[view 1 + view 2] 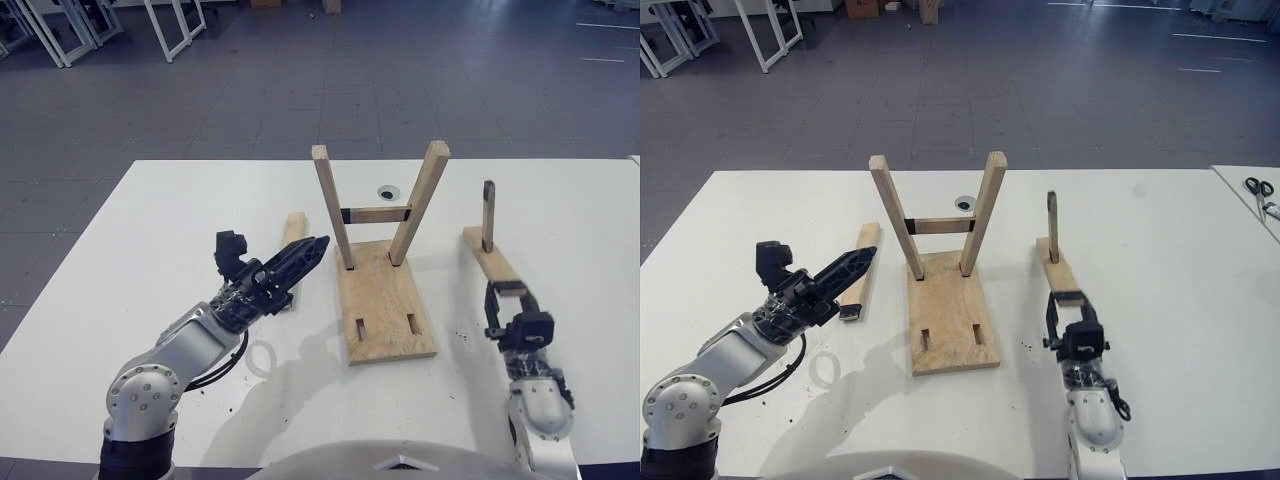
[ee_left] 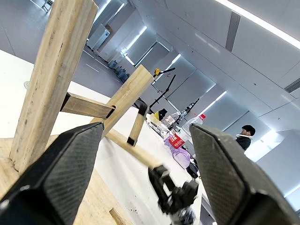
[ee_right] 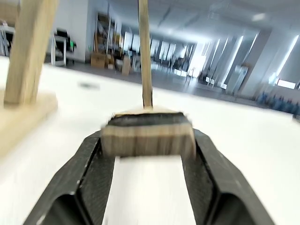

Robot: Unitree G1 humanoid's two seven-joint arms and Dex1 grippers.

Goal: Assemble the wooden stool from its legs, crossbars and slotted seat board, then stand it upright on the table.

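Currently, the left gripper [image 1: 312, 248] hangs well above the table [image 1: 150, 230], its 2 fingers spread wide and holding nothing, tips aimed toward the seat board [image 1: 385, 295]. Close by the tips lies the loose leg [image 1: 869, 237], long axis running away from the robot. The seat board lies flat, with 2 upright legs [image 1: 330, 205] and a crossbar [image 1: 378, 214] at its far end and 2 near slots [image 1: 358, 327] vacant. Right of it, the second leg [image 1: 487, 252] tilts up toward the robot; the right gripper [image 1: 505, 293] clamps its near end. Next move, as judged: let go of it.
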